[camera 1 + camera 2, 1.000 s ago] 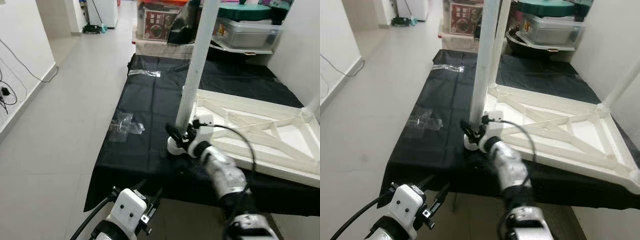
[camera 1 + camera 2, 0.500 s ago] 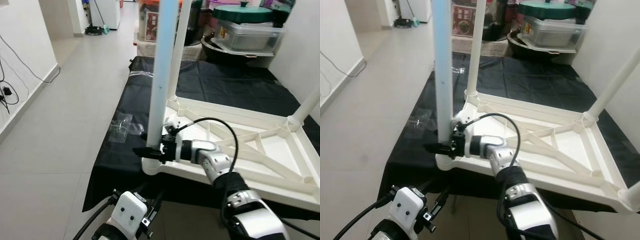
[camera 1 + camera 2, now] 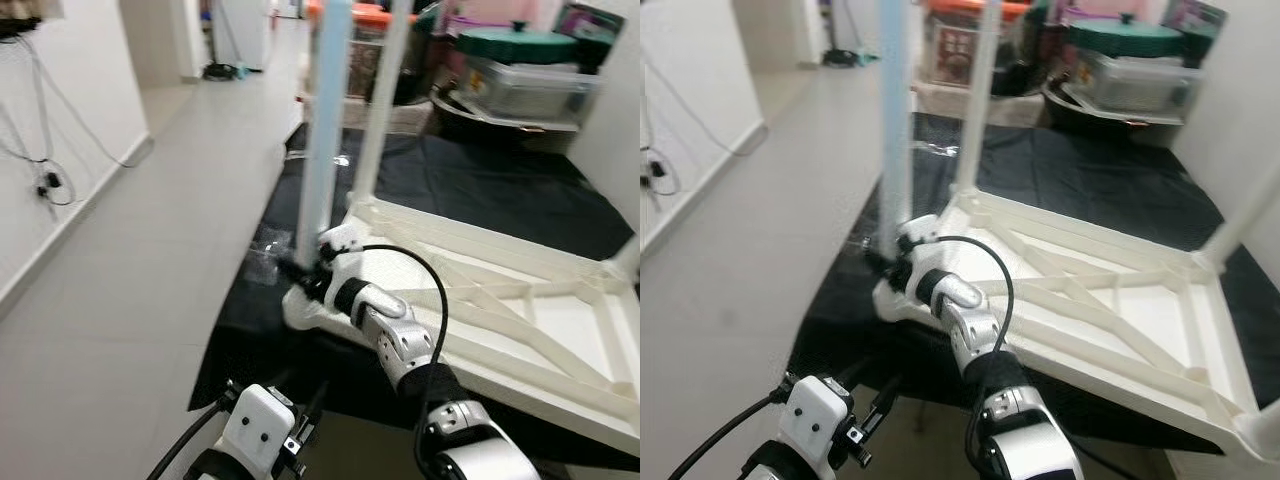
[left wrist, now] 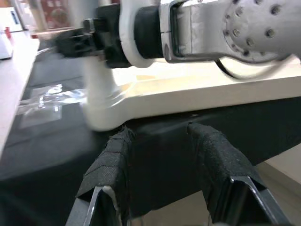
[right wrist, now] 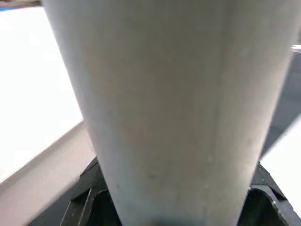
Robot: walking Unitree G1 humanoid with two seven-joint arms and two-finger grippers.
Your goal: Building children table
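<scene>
A white children's table (image 3: 520, 300) lies upside down on a black cloth (image 3: 480, 180), with its legs pointing up. My right gripper (image 3: 305, 272) is shut on the base of the near-left table leg (image 3: 325, 130), just above the table's corner socket (image 4: 101, 110). In the right wrist view this leg (image 5: 174, 103) stands between my black fingers (image 5: 89, 202). A second leg (image 3: 385, 100) rises behind it. My left gripper (image 4: 162, 174) hangs low in front of the cloth's edge, below that corner, open with nothing in it.
A crumpled clear plastic bag (image 3: 262, 250) lies on the cloth left of the held leg. Storage boxes and a lidded pot (image 3: 520, 70) crowd the far end. Tiled floor (image 3: 170, 230) runs along the left, up to a wall with hanging cables (image 3: 45, 180).
The whole picture has shifted, so the camera has moved. My right gripper stays shut on the leg's base, its forearm now reaching up from lower right. The left gripper hangs as before.
</scene>
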